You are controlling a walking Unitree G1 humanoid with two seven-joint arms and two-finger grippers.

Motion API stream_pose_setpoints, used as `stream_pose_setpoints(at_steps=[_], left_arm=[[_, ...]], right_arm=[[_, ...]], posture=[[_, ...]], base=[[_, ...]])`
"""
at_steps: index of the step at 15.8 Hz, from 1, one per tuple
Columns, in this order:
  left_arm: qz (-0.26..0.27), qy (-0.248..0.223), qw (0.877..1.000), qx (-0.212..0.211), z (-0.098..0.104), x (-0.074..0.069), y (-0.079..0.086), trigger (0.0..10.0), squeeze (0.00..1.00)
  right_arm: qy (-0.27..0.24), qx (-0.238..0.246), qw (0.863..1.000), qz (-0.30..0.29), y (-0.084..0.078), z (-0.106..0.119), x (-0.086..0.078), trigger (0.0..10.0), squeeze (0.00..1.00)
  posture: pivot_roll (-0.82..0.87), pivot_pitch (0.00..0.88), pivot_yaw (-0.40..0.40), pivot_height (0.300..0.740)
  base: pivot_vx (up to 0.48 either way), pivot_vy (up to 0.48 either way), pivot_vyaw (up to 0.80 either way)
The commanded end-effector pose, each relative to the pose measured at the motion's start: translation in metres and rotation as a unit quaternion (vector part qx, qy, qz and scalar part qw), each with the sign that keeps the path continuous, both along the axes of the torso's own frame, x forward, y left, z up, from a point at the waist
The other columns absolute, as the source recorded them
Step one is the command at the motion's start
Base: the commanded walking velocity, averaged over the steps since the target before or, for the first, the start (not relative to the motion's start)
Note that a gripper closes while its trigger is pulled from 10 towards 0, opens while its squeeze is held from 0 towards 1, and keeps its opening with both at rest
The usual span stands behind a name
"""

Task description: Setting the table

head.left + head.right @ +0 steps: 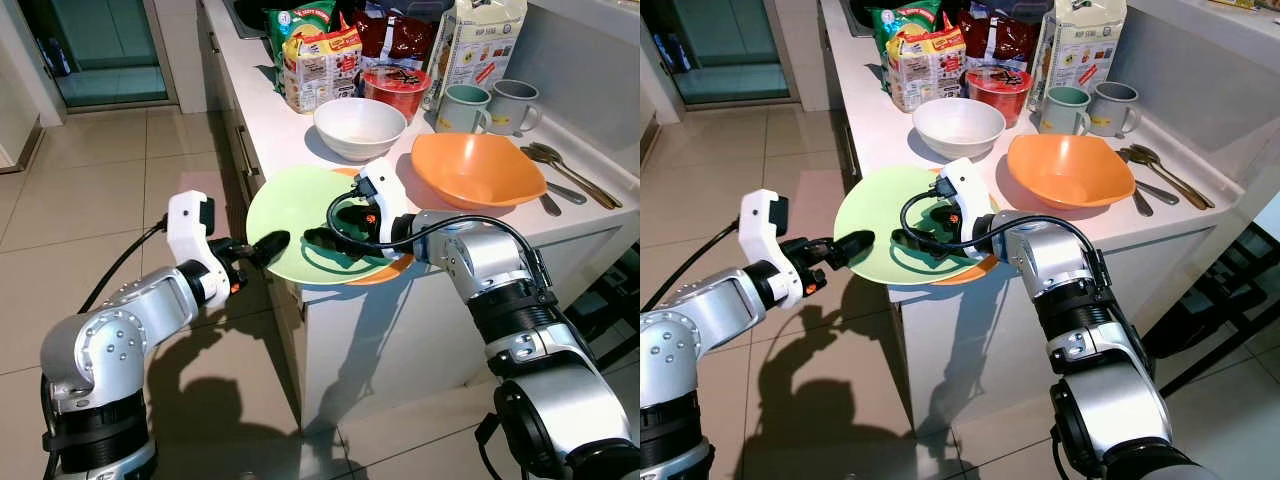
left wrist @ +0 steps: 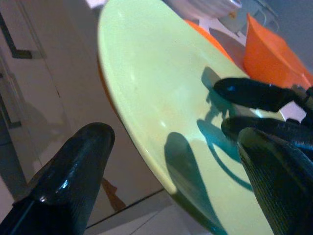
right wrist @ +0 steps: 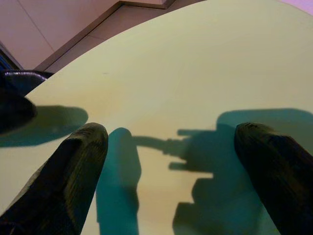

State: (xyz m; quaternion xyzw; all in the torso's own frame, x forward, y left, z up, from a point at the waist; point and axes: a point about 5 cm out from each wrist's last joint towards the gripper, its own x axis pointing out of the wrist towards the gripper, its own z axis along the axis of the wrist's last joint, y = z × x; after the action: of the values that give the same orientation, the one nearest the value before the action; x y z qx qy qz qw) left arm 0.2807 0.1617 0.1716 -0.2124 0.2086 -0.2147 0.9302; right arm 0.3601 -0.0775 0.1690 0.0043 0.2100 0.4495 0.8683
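Note:
A pale green plate [image 1: 295, 205] lies on an orange plate [image 1: 388, 272] at the counter's front edge and overhangs it toward the floor. My left gripper [image 1: 266, 245] is at the green plate's left rim, open, with one finger [image 2: 80, 166] below the rim and the other [image 2: 281, 181] above it. My right gripper [image 1: 335, 232] reaches in from the right and hovers open just over the middle of the green plate [image 3: 195, 63], casting a shadow on it. Nothing is held in either.
Behind the plates on the white counter [image 1: 275, 130] stand a white bowl [image 1: 358, 125], an orange bowl [image 1: 478, 168], two mugs [image 1: 462, 108], a red noodle cup [image 1: 395, 88], spoons [image 1: 562, 168] and food packets [image 1: 320, 60]. Tiled floor [image 1: 90, 190] stretches to the left.

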Motion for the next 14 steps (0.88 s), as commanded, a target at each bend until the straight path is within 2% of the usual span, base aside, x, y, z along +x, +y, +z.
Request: stream_pose_setpoints(at_steps=[1,2,3,14], left_arm=[[-0.016,0.0,1.0,0.003,0.001,-0.003,-0.003,10.0,0.0],[-0.021,0.0,1.0,0.0,0.001,-0.003,-0.004,3.3,0.0],[-0.029,0.001,1.0,-0.006,0.001,-0.004,-0.007,0.0,0.0],[-0.041,0.013,0.999,-0.026,-0.001,-0.006,-0.016,0.0,0.0]], right_arm=[[0.021,-0.002,1.0,-0.004,-0.001,-0.01,-0.003,10.0,0.0],[0.02,-0.002,1.0,-0.006,-0.002,-0.01,-0.003,10.0,0.0],[0.017,-0.002,1.0,-0.009,-0.003,-0.009,-0.002,10.0,0.0],[0.003,-0.004,1.0,-0.03,-0.006,-0.006,0.002,10.0,0.0]], posture=[[0.07,0.0,-0.025,0.74],[0.07,0.0,-0.022,0.74],[0.07,0.0,-0.022,0.74],[0.06,0.0,-0.014,0.74]], base=[[0.0,0.0,0.0],[0.0,0.0,0.0],[0.0,0.0,0.0],[0.0,0.0,0.0]])
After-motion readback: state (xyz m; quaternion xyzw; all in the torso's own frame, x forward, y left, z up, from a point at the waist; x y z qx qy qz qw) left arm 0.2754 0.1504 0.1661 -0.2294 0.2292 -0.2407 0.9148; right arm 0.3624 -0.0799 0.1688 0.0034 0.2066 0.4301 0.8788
